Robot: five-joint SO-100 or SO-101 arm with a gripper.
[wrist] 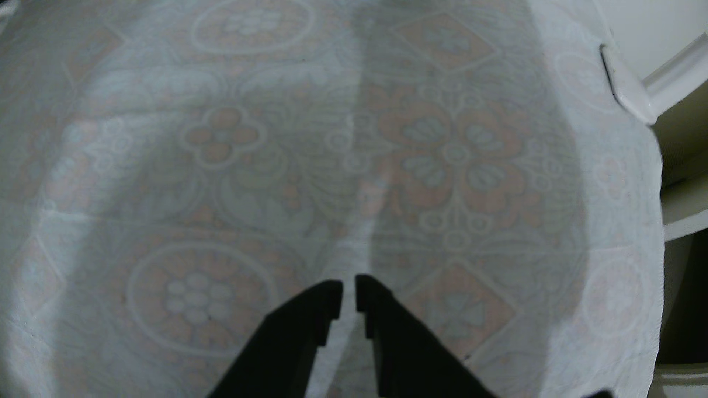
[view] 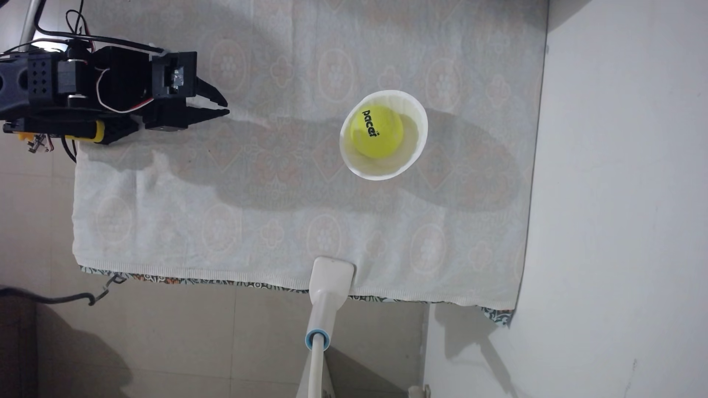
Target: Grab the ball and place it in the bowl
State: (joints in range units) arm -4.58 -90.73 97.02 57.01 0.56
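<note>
Gripper [view: 226, 107] sits empty at the left of the fixed view, its tips nearly together with a slim gap, well apart from the bowl [view: 419, 114]. Ball [view: 377, 131] rests inside that bowl on the patterned cloth [view: 268, 214], so the placing looks done, the arm parked clear.

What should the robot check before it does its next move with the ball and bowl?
1. Ball inside the bowl: ok.
2. Bowl upright on the cloth: ok.
3. Gripper empty, fingertips almost together with a thin gap in the wrist view: ok.
4. Gripper well apart from the bowl: ok.
5. Lamp clamp at the cloth's edge, away from the arm: ok.
6. Ball fully still: cannot tell.
</note>
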